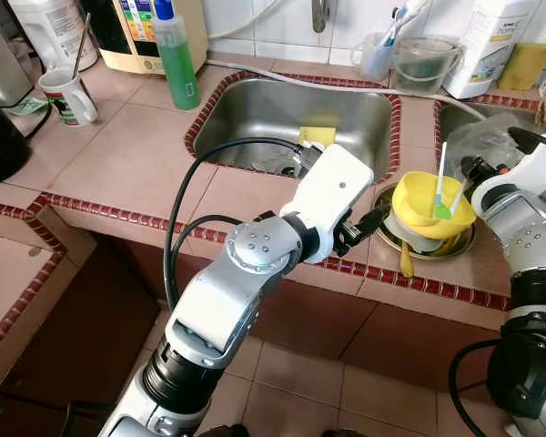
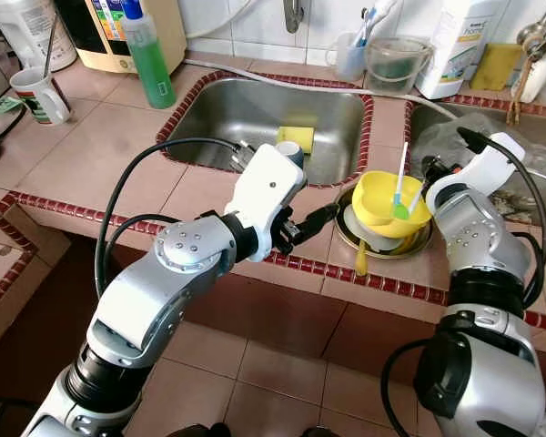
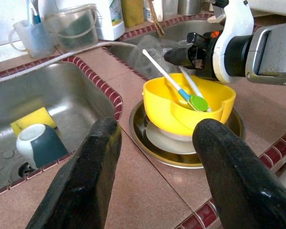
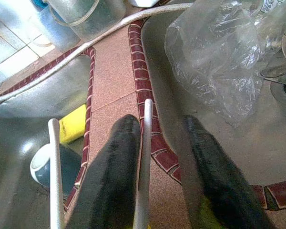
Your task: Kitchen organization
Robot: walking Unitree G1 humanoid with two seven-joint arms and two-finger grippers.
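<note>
1. My left hand [image 1: 369, 221] hovers over the tiled pink surface [image 1: 127, 155], just at its red-brick edge, pointing at the stack of dishes. Its two black fingers [image 3: 81, 176] stand well apart with nothing between them.
2. My right hand [image 3: 181, 56] sits at the far rim of the yellow plastic bowl [image 2: 389, 199], beside the utensil handles. Its fingers [image 4: 114, 181] are parted; a white handle runs close along one, but I cannot tell whether it is gripped, so I count the hand as empty.
3. The stack: the yellow bowl rests on a pale plate [image 3: 169, 140], which rests on a round metal tray [image 2: 346, 238], on the surface between the two sinks.
4. Count in the bowl: two utensils, one white-handled with a blue neck and green spoon head [image 3: 196, 101], one plain white stick [image 1: 458, 195]. One yellow handle [image 2: 360, 259] pokes out below the tray.
5. Count in the left steel sink [image 1: 255, 118]: one yellow sponge [image 2: 297, 138], one dark teal cup [image 3: 38, 145] lying on its side.
6. The right sink holds one crumpled clear plastic bag [image 4: 214, 62].
7. Back row: one green soap bottle [image 1: 176, 55], one striped mug with a spoon [image 1: 68, 96], one clear jug [image 1: 425, 62].
8. Progress, my judgement: early. Nothing looks sorted yet; the stack, cup and bag all remain to be handled.
</note>
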